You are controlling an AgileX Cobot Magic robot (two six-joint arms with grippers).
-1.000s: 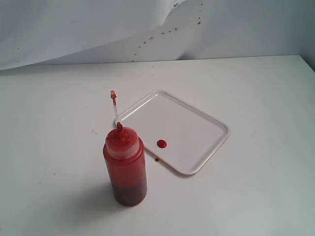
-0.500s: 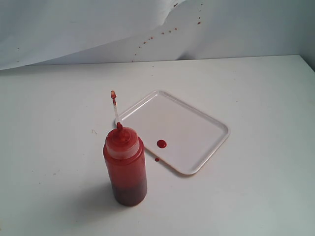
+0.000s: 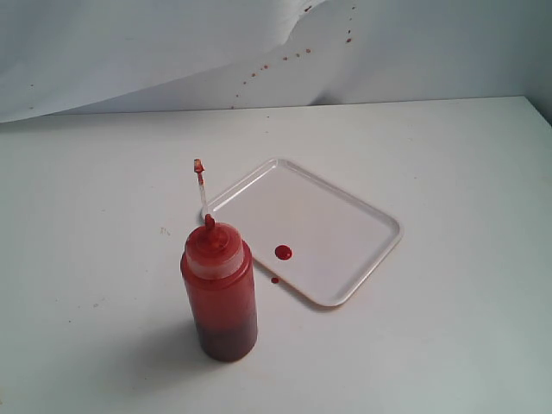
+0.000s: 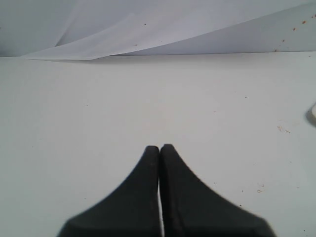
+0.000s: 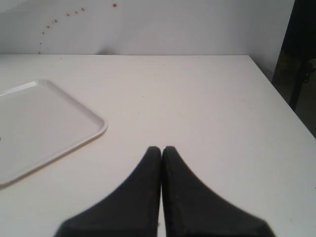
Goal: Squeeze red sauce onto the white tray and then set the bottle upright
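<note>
The bottle (image 3: pixel 219 297) stands upright on the white table, left of the white tray (image 3: pixel 336 224), its tethered tip cap (image 3: pixel 199 168) sticking up. A round drop of red sauce (image 3: pixel 283 252) lies on the tray near its front edge, and a smaller drop (image 3: pixel 275 279) sits at the rim. Neither gripper shows in the exterior view. My left gripper (image 4: pixel 160 146) is shut and empty over bare table. My right gripper (image 5: pixel 162 148) is shut and empty, with the tray (image 5: pixel 59 118) off to one side of it.
A white backdrop sheet (image 3: pixel 172 52) with faded red specks hangs behind the table. The table's right edge (image 5: pixel 281 98) drops to a dark area (image 5: pixel 301 59).
</note>
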